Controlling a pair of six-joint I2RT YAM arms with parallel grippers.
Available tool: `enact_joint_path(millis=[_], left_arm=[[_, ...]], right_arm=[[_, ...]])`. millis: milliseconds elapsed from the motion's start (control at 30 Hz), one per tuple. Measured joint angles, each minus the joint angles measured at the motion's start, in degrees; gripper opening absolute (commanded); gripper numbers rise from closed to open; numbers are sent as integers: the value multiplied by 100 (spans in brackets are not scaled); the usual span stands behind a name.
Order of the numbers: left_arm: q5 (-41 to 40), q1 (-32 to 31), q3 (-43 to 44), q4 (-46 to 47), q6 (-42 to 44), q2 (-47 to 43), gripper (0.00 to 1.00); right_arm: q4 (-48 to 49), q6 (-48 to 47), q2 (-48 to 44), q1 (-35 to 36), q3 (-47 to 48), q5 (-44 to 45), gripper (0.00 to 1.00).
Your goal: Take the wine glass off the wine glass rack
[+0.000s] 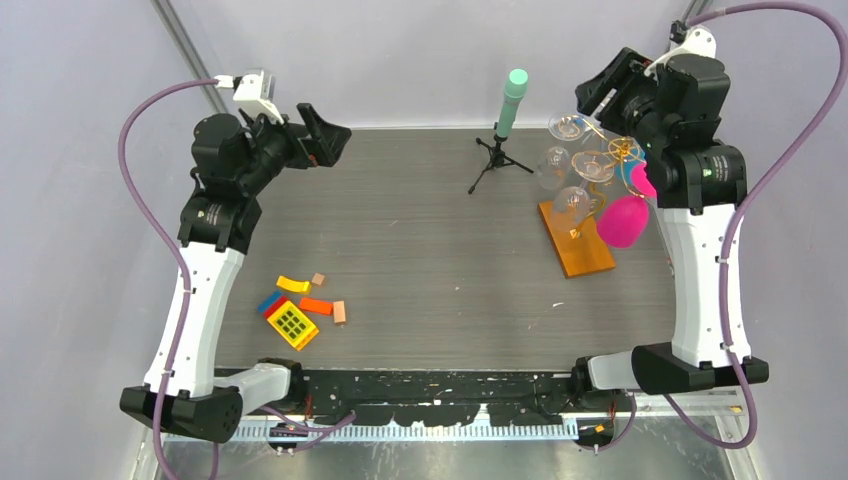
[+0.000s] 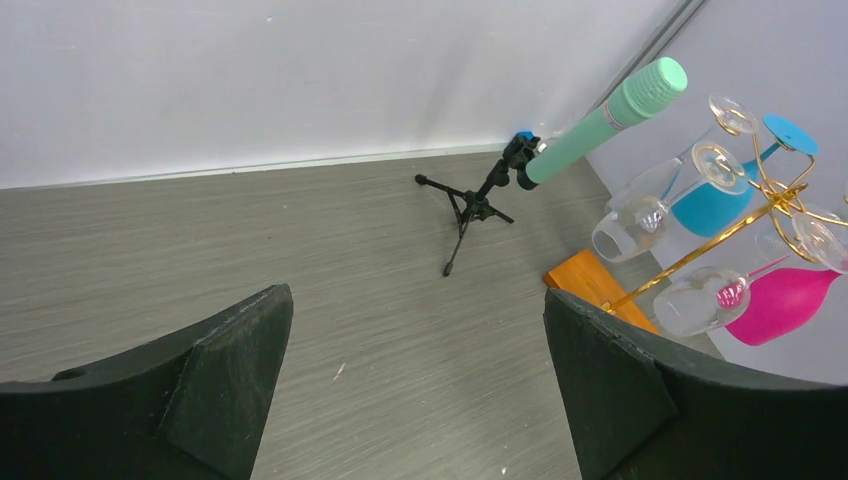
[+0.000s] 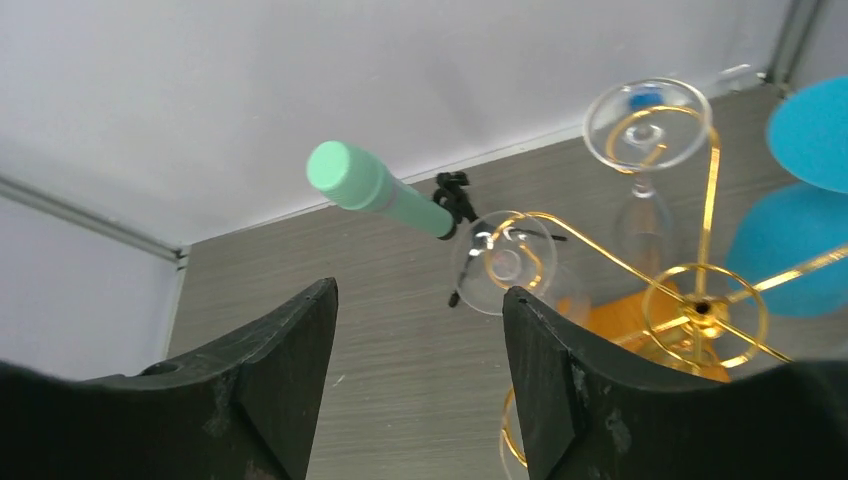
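The wine glass rack (image 1: 578,243) stands toward the far right corner of the desk (image 1: 420,250). Its orange-brown base lies flat on the surface and its gold wire arms spread out above a thin stem. Several glasses hang bowl-down from the curled arms. The clear ones are on the side facing the middle of the desk, and a pink glass (image 1: 622,222) and a blue glass (image 2: 712,205) are on the side toward the right edge.

The right gripper (image 1: 600,88) is raised off the desk above the far side of the rack, close to the far right corner. In its wrist view the jaws stand fairly wide with nothing between them. The nearest clear wine glass (image 3: 503,262) has its round foot threaded on a gold spiral. It lies just ahead of the finger (image 3: 560,390) on that view's right side and is not touching it. A second clear glass (image 3: 648,125) hangs farther off on another spiral.

The left gripper (image 1: 328,135) is held up near the far left corner, well apart from the rack. Its jaws are spread wide and empty, and it faces across the desk toward the glasses.

A black tripod (image 1: 495,160) carrying a mint-green cylinder (image 1: 512,100) stands by the far edge, beside the rack on its left. A cluster of coloured toy blocks (image 1: 295,315) lies toward the near left corner.
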Motion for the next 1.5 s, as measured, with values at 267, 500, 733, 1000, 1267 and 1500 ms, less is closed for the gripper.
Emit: enact_joint_path(millis=[267,500,733,1000,1267,1500], left_arm=[[7,-146,-256,24,2,-17,100],[164,-459,-496,66,0,24,100],[254,-702,-498,273,-2,210,100],[273,-881,-498,297,-7,378,100],[223,-953,-503,304,-4,376,100],[136,-1001,-702,313,0,376,100]], right_arm=[[-1008,83,-216,-2,238,999,79],[-2227,247,-291,0,516,1349,79],[-3545,400,-238,-2,1069,2177,89],[-4334,195,-234,-59,1292,3416,99],[-4216,601,-330,-459,1069,3394,97],[-3849,1582,-831,-614,212,3215,96]])
